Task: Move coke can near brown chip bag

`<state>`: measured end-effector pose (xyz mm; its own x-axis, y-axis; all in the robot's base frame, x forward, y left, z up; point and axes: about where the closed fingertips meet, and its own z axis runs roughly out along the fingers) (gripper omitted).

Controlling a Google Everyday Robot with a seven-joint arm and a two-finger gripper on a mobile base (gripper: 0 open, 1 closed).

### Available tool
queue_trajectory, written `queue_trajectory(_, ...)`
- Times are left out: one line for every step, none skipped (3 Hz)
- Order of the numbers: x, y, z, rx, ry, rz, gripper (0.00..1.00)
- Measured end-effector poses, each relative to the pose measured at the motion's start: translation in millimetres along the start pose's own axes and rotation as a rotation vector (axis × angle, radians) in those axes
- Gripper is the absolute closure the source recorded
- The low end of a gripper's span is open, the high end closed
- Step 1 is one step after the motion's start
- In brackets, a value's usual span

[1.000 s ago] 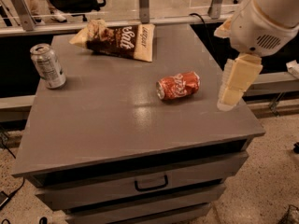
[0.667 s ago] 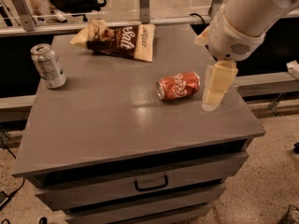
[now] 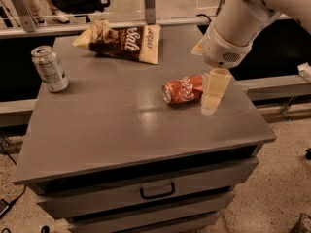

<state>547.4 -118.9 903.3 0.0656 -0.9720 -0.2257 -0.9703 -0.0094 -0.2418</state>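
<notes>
The coke can (image 3: 182, 90) lies on its side on the grey cabinet top (image 3: 121, 130), right of centre, silver top pointing left. The brown chip bag (image 3: 124, 42) lies flat at the back of the top, left of centre, well apart from the can. My gripper (image 3: 212, 97) hangs down from the white arm (image 3: 238, 25) at the can's right end, just covering that end, with its tip well above the surface.
A silver-grey can (image 3: 49, 68) stands upright near the left edge. The cabinet has drawers below, one with a dark handle (image 3: 157, 192). A railing (image 3: 146, 13) runs behind the cabinet. The top's right edge is close to my gripper.
My arm has moved left and slightly back, from beside the top's right edge to the coke can's right end. The can, bag and silver can have not moved.
</notes>
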Motion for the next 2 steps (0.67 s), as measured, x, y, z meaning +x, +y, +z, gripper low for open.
queue_trajectory(7, -12, 4, 0.009, -0.042, 0.012, 0.0)
queue_trajectory(13, -25, 19, -0.009, -0.083, 0.011, 0.0)
